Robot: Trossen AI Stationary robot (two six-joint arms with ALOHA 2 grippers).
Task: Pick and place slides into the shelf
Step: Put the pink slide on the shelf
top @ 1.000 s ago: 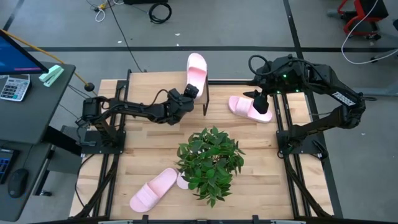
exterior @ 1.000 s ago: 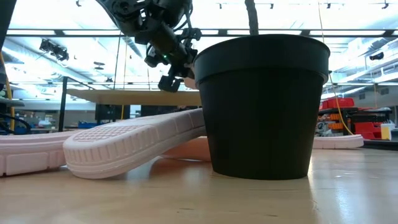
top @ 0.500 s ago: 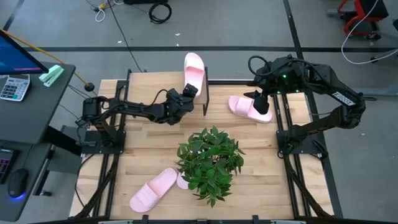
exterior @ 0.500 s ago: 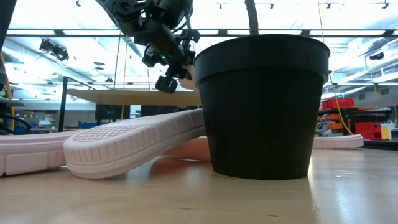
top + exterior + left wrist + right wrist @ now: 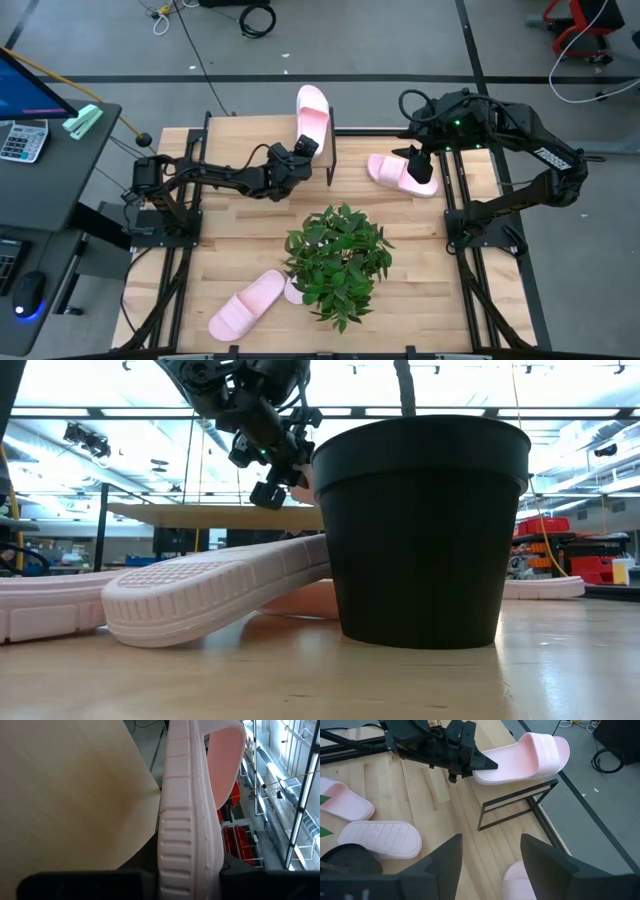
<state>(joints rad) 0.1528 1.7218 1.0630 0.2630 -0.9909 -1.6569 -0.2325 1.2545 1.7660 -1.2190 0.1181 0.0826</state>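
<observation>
Overhanging the shelf edge, the slide clamped by left gripper may tip off on release; right gripper waits open.

This is a robotics lab or workshop. The slatted wooden desk stands on a grey concrete floor marked with dark lines, and loose cables lie across it. Beside the desk a dark side stand carries a calculator, a mouse and the corner of a monitor. Across the room hang rows of ceiling lights, with red equipment and workbenches at the back.
</observation>
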